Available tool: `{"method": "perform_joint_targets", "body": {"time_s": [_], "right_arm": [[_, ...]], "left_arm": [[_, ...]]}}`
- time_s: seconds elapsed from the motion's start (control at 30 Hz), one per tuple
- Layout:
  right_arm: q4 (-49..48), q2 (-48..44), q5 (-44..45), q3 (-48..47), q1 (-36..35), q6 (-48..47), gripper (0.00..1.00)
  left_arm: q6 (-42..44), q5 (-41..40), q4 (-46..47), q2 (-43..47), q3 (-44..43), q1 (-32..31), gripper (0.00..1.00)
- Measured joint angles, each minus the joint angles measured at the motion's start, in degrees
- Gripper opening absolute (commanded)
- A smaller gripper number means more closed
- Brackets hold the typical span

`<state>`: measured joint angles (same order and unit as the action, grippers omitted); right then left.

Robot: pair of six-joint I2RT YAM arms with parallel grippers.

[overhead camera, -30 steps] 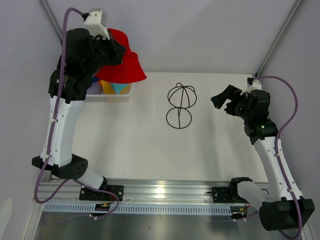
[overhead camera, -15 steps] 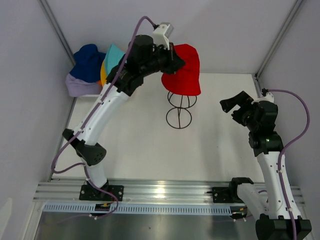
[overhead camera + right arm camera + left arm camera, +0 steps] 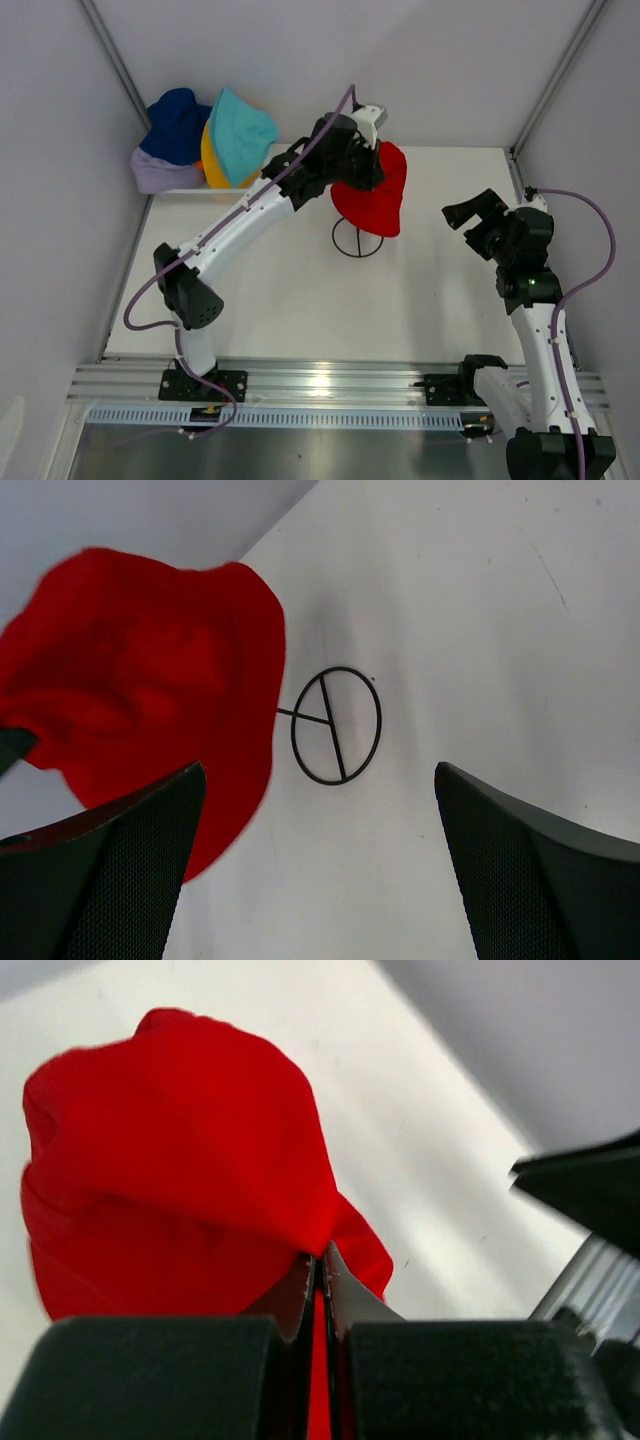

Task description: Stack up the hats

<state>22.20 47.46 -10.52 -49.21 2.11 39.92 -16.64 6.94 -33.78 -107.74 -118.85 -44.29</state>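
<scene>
Swung over from the far-left corner, the red hat (image 3: pixel 372 205) now hangs over the top of the wire stand (image 3: pixel 356 243) mid-counter, its cloth pinched in the closed left jaws, while the right jaws gape empty nearby, so release looks the likely next step.

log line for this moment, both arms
left end effector: shut on red hat | red hat: over wire frame | right end effector: open, empty | other hats: piled back left
</scene>
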Motion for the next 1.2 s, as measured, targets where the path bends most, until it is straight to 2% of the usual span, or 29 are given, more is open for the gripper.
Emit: {"method": "perform_joint_targets", "body": {"time_s": [0.23, 0.6, 0.73, 0.93, 0.97, 1.03, 1.07, 1.13, 1.2], "right_arm": [[-3.9, 3.0, -3.2, 1.9, 0.0, 1.5, 0.99], [-9.2, 4.8, -7.3, 2.5, -0.2, -0.6, 1.0], [-10.8, 6.6, -7.8, 2.5, -1.0, -1.1, 1.0], [-13.4, 11.5, -7.9, 1.8, -2.3, -2.1, 1.0], [-14.0, 12.9, -8.0, 1.3, -2.5, -2.2, 1.0], [-14.8, 16.0, -8.1, -0.2, -3.0, -2.3, 1.0], [-15.5, 17.7, -8.4, -0.9, -3.1, -2.4, 1.0], [-17.6, 21.0, -9.1, -2.4, -3.3, -2.2, 0.99], [-19.9, 24.3, -9.8, -3.7, -3.5, -2.1, 1.0]], "left_arm": [[1.7, -6.4, 0.0, 7.5, 19.3, -2.2, 0.01], [-0.3, -14.6, 5.5, 18.5, 29.3, -1.9, 0.01], [-1.9, -16.2, 6.8, 18.4, 29.3, -1.4, 0.17], [-2.4, -16.0, 7.8, 15.1, 26.9, -0.8, 0.29], [-2.4, -15.8, 7.6, 14.3, 26.3, -0.8, 0.39], [-2.3, -15.7, 7.3, 13.6, 26.1, -0.8, 0.51], [-2.2, -15.8, 6.6, 13.5, 26.1, -0.8, 0.67], [-2.3, -16.2, 6.2, 13.7, 26.2, -0.6, 0.79], [-3.0, -16.6, 6.2, 14.9, 27.0, -0.2, 0.8]]}}
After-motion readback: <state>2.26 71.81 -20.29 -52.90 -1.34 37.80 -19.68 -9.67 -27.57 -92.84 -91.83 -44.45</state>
